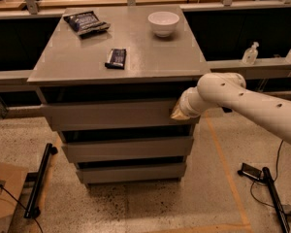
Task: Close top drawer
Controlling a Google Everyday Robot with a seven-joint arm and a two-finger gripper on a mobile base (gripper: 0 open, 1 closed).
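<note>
The top drawer (111, 114) is the highest of three grey flat fronts on the cabinet, and it stands slightly proud of the two below. A dark gap shows above its front panel. My gripper (177, 113) sits at the end of the white arm, pressed against the right end of the drawer front. The arm's wrist hides most of it.
The cabinet top (150, 57) holds a white bowl (163, 23), a dark snack bag (86, 22) and a small dark packet (116, 58). A black stand (40, 181) lies on the floor at left, another black stand (274, 198) and cables at right. Bottles (250, 54) stand on the right ledge.
</note>
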